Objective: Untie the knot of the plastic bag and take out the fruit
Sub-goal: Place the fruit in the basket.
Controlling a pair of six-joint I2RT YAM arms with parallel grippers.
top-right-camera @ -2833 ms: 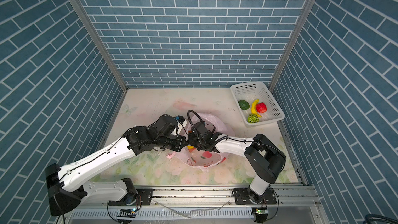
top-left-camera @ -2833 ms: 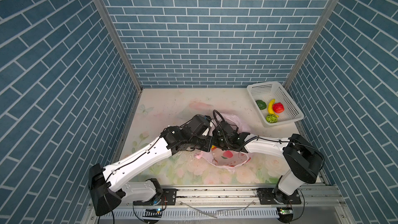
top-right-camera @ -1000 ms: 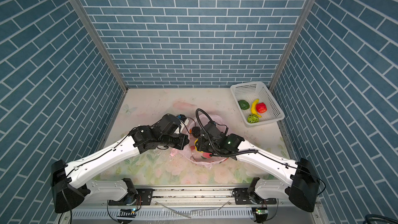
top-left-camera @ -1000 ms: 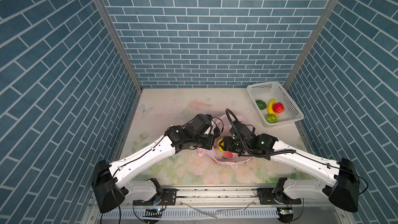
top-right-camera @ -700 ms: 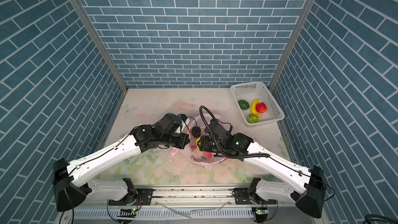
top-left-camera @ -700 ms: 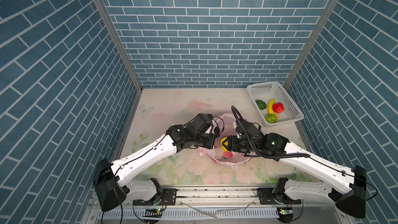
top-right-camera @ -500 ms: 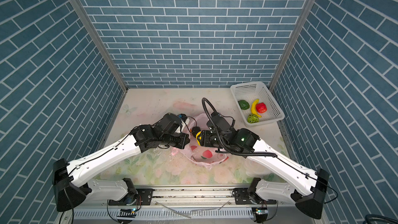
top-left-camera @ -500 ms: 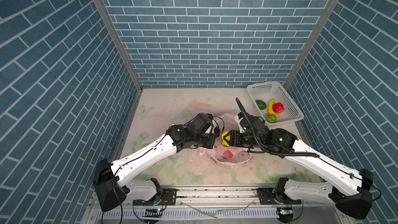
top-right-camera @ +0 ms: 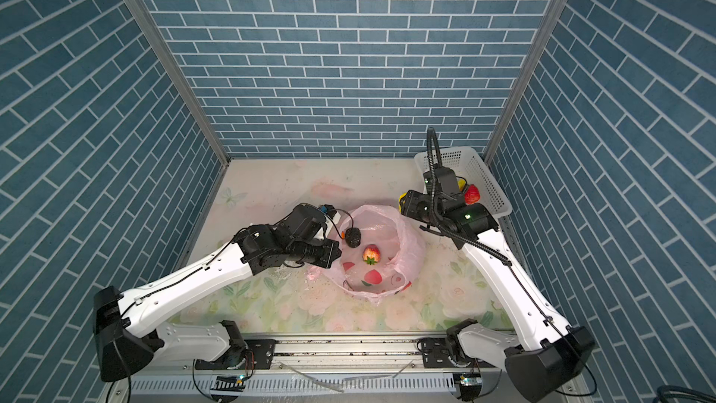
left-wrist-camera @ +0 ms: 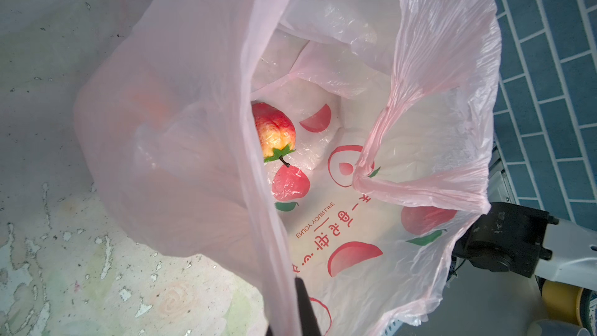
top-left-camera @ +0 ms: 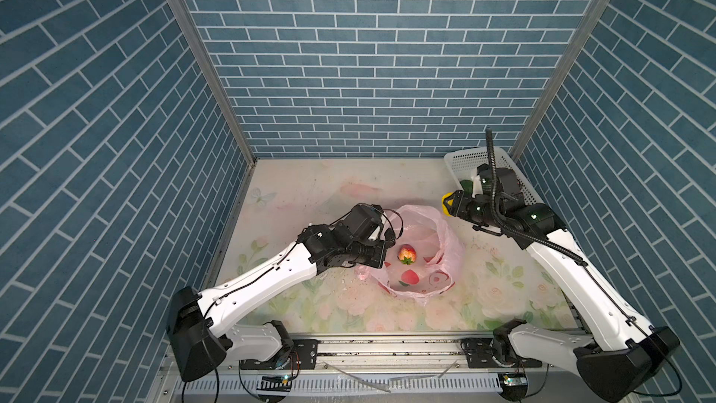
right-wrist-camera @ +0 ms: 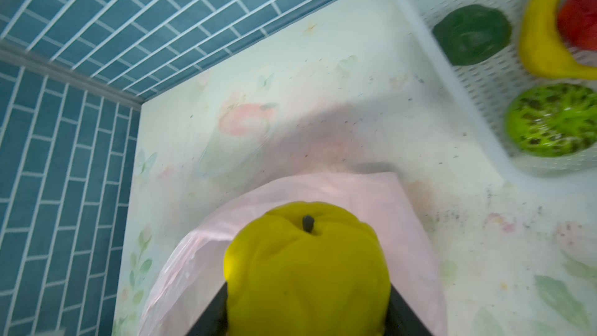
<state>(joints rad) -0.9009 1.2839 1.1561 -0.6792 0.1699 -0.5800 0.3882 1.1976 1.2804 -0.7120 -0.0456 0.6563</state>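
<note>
1. In both top views your left jaws are clenched on the bag's (top-left-camera: 449, 250) rim, on the side away from the basket (top-left-camera: 465, 157). No knot shows, and the mouth gapes with a strawberry (top-left-camera: 407, 254) lying inside. If that pinch slips off the thin film, the mouth could fold shut over the strawberry.
2. In the same views your right jaws grasp a yellow fruit (top-left-camera: 445, 200) in the air, above the bag's basket-side edge. A weak hold would drop it onto the worktop (top-left-camera: 310, 195), where it would likely roll.
3. The left wrist view shows only a narrow fold of bag (left-wrist-camera: 193, 143) between the jaws. Pull harder and you may tear it, or drag the bag and tip the strawberry (left-wrist-camera: 274, 130) out.
4. In the right wrist view, which is smeared, the jaws bear on the yellow fruit's (right-wrist-camera: 307, 269) rounded sides, so it could squirt free. The basket (right-wrist-camera: 478, 92) beyond the bag holds a banana (right-wrist-camera: 539, 37) and other fruit. Let go too early and the fruit may strike the rim and bounce away.
</note>
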